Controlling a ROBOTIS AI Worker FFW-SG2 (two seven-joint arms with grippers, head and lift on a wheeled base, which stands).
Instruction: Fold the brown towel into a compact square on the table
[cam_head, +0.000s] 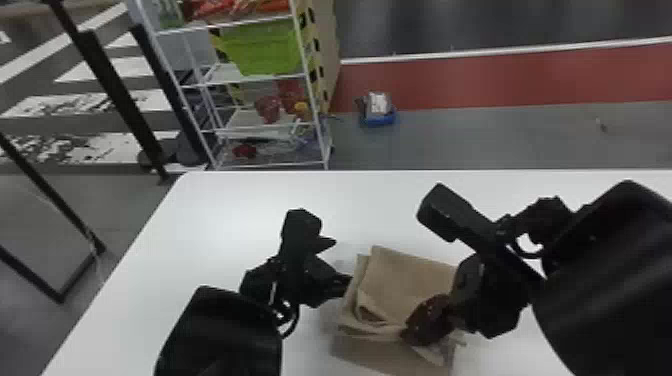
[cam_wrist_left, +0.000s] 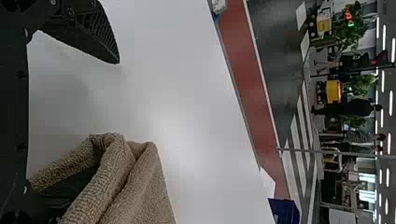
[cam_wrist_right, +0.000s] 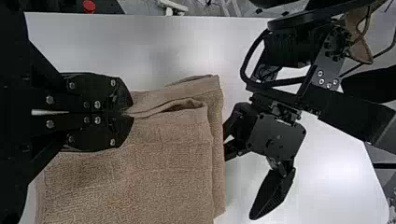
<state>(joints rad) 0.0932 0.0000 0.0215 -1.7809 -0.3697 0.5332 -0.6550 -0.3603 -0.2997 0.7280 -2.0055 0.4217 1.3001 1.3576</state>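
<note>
On the white table, the brown terry towel seems light and limp, best held through stacked layers; the right gripper clamps its edge, the left gripper gapes at its side

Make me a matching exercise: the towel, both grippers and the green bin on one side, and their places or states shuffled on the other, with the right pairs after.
Things:
1. Brown towel
2. Left gripper
3. Right gripper
4. Green bin

Places or states:
A. On the white rack beyond the table
B. Shut on a towel fold
C. Folded in layers on the white table
D. Open, its fingers spread apart at the towel

Right pairs: 1-C, 2-D, 3-B, 4-A
</note>
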